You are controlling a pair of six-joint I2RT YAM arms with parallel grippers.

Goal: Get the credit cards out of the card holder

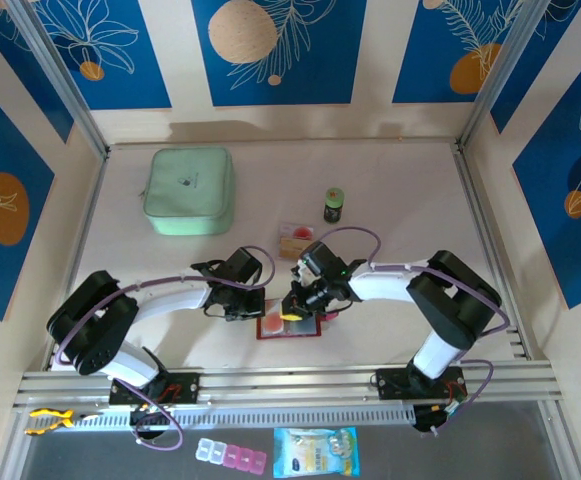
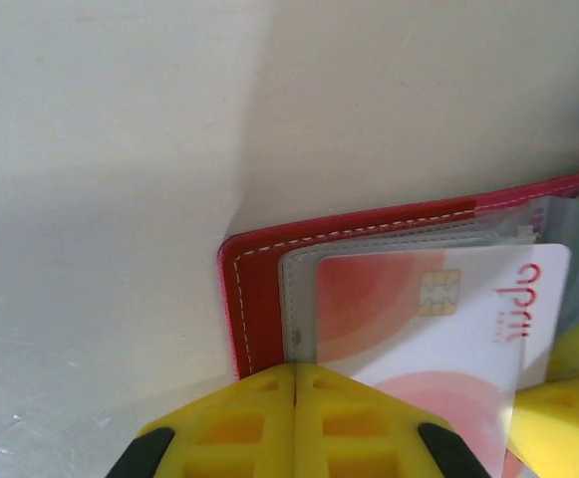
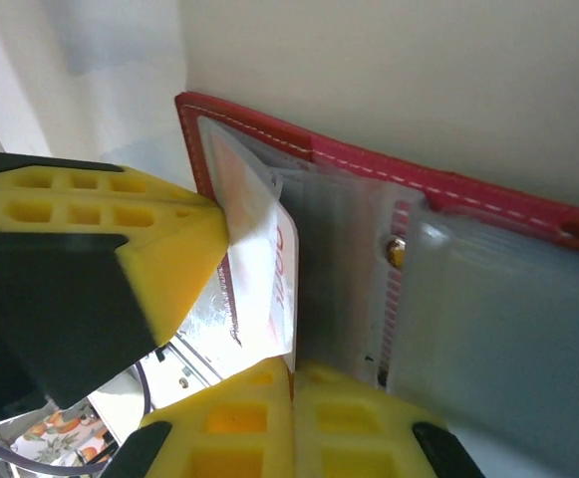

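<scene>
Credit card (image 2: 419,329) looks thin, stiff and slick to us, so our right gripper (image 3: 291,370) pinches its edge while the closed left gripper (image 2: 296,368) pins the soft card holder (image 2: 244,299).

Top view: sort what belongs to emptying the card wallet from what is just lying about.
Job: open dark-red flat card holder; white-and-orange chip card at its clear sleeves; loose tan and orange cards.
Lying about: mint-green zip pouch; small green-lidded dark jar; clear-and-pink pill box; blue snack packet.

credit card (image 2: 438,329), red word approx. "apri", small print below illegible
</scene>
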